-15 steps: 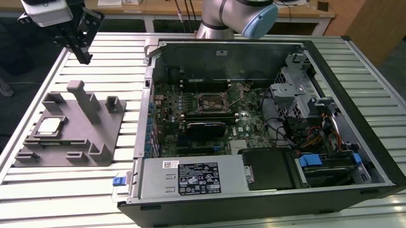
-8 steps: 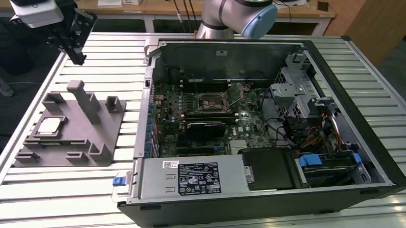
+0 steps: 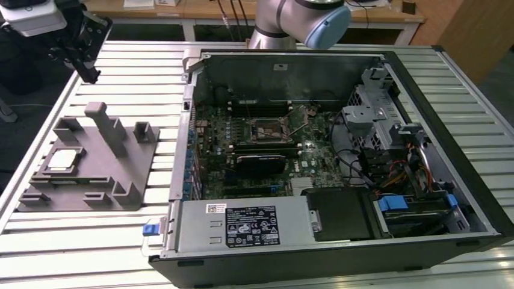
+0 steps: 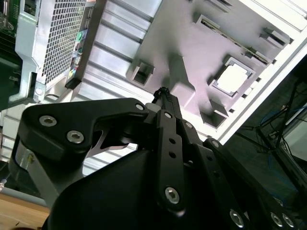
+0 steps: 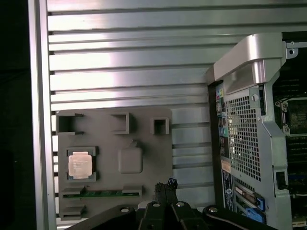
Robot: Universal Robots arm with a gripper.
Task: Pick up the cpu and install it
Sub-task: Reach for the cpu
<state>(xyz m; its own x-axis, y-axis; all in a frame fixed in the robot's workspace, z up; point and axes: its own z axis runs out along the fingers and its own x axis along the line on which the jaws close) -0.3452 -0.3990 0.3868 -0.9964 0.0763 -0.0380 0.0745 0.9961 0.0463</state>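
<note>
On the slatted aluminium table (image 3: pixel 120 63), a grey holder block (image 3: pixel 120 174) lies at the exterior view's left. The cpu (image 3: pixel 62 159) sits in a square recess of the block, silvery top up. The gripper (image 3: pixel 91 75) hangs above the table's far part, well apart from the chip, its fingers pinched together on nothing. An open computer case (image 3: pixel 281 75) lies just beside the block, with the motherboard socket (image 3: pixel 269 130) near the board's middle. A wooden bench (image 3: pixel 201 9) and cables (image 3: pixel 233 15) stand behind the table.

A robotics lab: an opened computer case (image 3: pixel 241 226) on a slatted aluminium table (image 3: pixel 136 66), wooden benches (image 3: pixel 201 12) behind.
</note>
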